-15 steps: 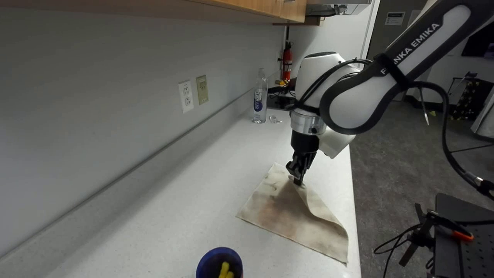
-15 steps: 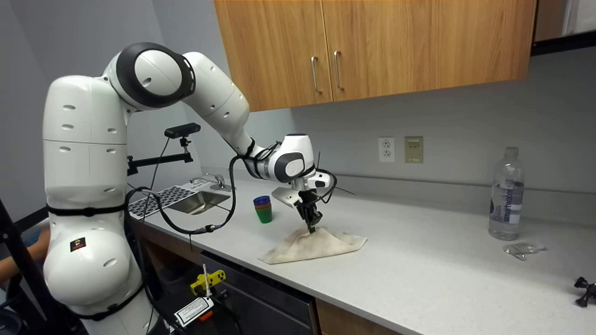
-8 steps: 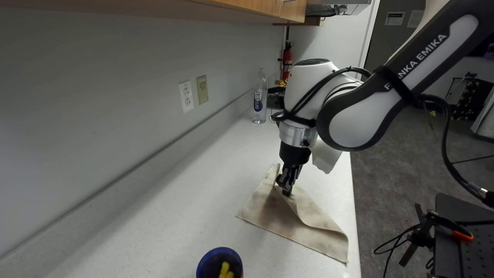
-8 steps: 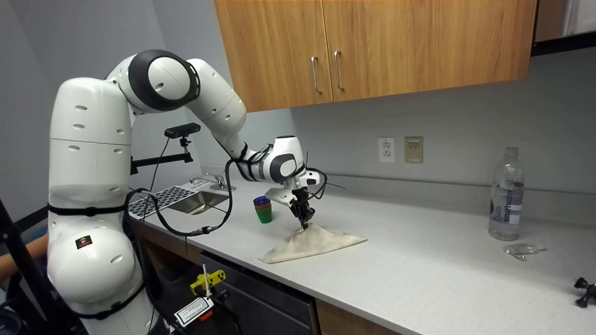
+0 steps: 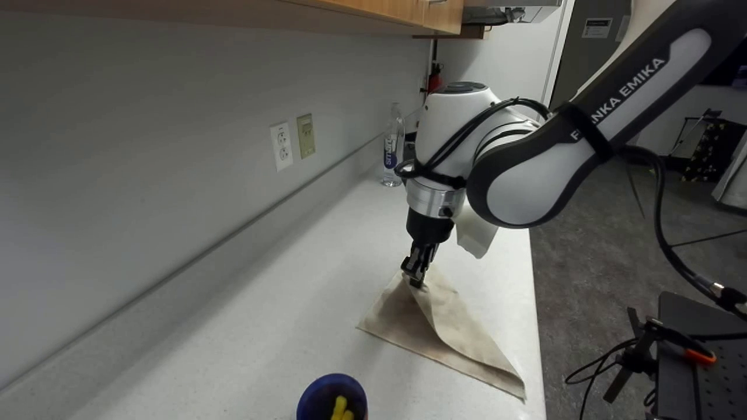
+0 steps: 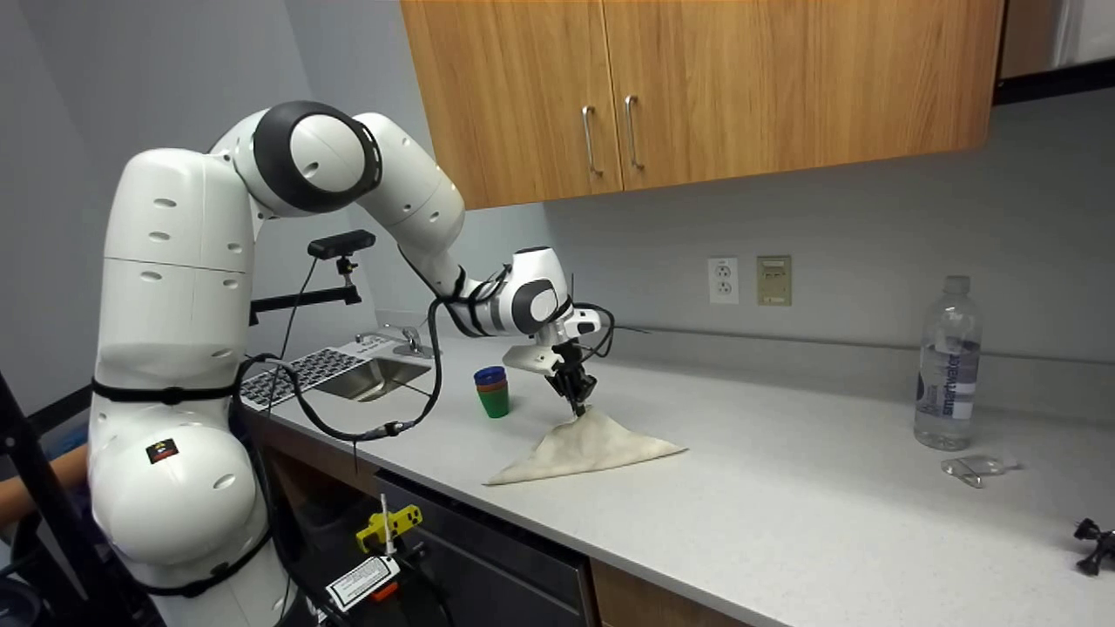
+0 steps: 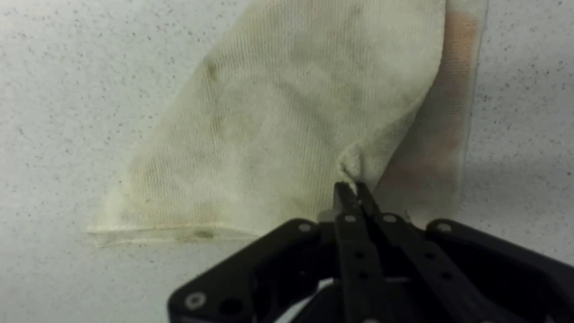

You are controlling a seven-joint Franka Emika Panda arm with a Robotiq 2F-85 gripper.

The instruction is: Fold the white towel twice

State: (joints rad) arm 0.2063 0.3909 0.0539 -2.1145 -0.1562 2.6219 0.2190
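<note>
The white towel point(image 5: 461, 326) is a stained off-white cloth on the counter, in both exterior views point(image 6: 592, 448). One part is folded over, with a raised edge, onto the flat part under it. In the wrist view the towel point(image 7: 269, 134) fills the middle; a strip of the lower layer shows at right. My gripper point(image 5: 416, 284) points down at the towel's far end and also shows in an exterior view point(image 6: 578, 411). In the wrist view its fingers point(image 7: 356, 190) are shut on a pinched bit of the towel, just above the lower layer. The tip of the held corner is hidden between the fingers.
A stack of cups with a blue top one point(image 6: 490, 376) stands near the towel; its blue rim point(image 5: 332, 379) also shows at the near edge. A water bottle point(image 6: 948, 374) and a clear plastic piece point(image 6: 976, 470) lie further along. The counter's edge runs beside the towel.
My gripper has moved toward the wall, dipping and then rising slightly, and pulled the held corner along over the lower layer. More of the lower layer is now covered. The grip has stayed shut.
</note>
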